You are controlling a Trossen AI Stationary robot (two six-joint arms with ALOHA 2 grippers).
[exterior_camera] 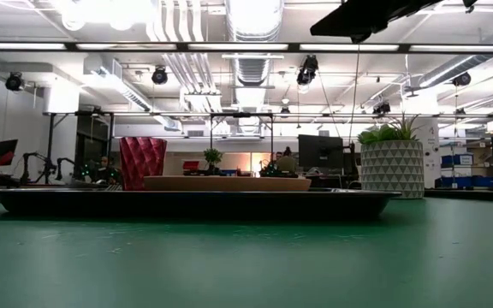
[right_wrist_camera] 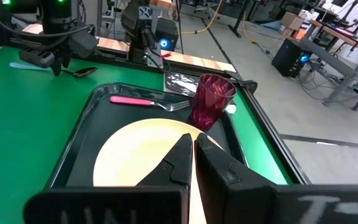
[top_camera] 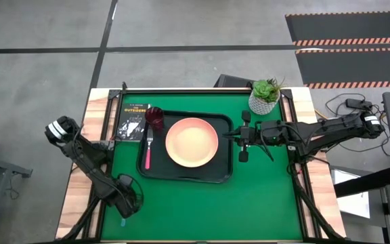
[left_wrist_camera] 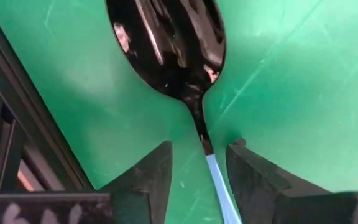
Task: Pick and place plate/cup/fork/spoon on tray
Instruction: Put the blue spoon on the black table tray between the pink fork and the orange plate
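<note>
1. Left gripper (left_wrist_camera: 197,171) sits low at the lower left of the high view, down over the green tabletop (top_camera: 263,203); jaws spread, one either side of the spoon's light blue handle, not touching it.
2. Spoon (left_wrist_camera: 179,56) lies flat on the tabletop, dark bowl pointing away from the left gripper, well apart from the tray.
3. Tray (top_camera: 225,177), black, centre of the high view.
4. Plate (top_camera: 191,142), peach-orange, flat in the middle of the tray.
5. Cup (top_camera: 154,117), maroon, upright in the tray's upper left corner.
6. Fork (top_camera: 147,150), pink handle, lies along the tray's left side, just below the cup.
7. Right gripper (top_camera: 244,135) hangs at the tray's right edge, centre-right of the frame; jaws pressed together, holding nothing.
8. Black book (top_camera: 131,122) lies just left of the tray.
9. White pot with green plant (top_camera: 265,96) stands at the upper right of the tabletop.
</note>
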